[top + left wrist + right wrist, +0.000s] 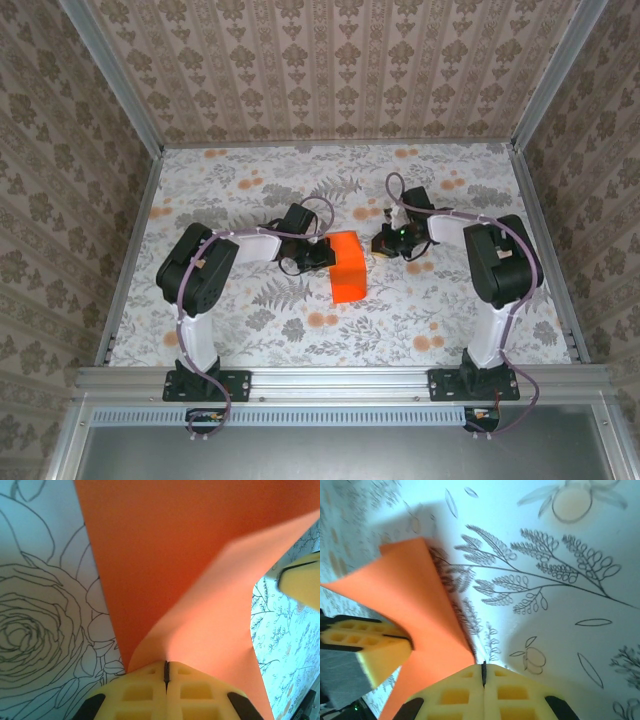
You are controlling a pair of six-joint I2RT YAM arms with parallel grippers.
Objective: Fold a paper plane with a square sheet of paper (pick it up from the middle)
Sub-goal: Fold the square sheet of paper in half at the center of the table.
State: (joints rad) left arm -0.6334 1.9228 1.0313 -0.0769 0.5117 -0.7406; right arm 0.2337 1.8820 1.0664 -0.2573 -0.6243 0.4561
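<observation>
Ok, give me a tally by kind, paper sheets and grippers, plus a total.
orange sheet of paper: 1
grippers: 2 (left gripper, pinching the sheet; right gripper, fingers together)
Total: 3

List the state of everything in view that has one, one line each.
left end effector: shut on the square sheet of paper.
right end effector: shut, tips at the paper's edge; grip on it unclear.
square sheet of paper: bent upward, not flat, not yet a plane.
</observation>
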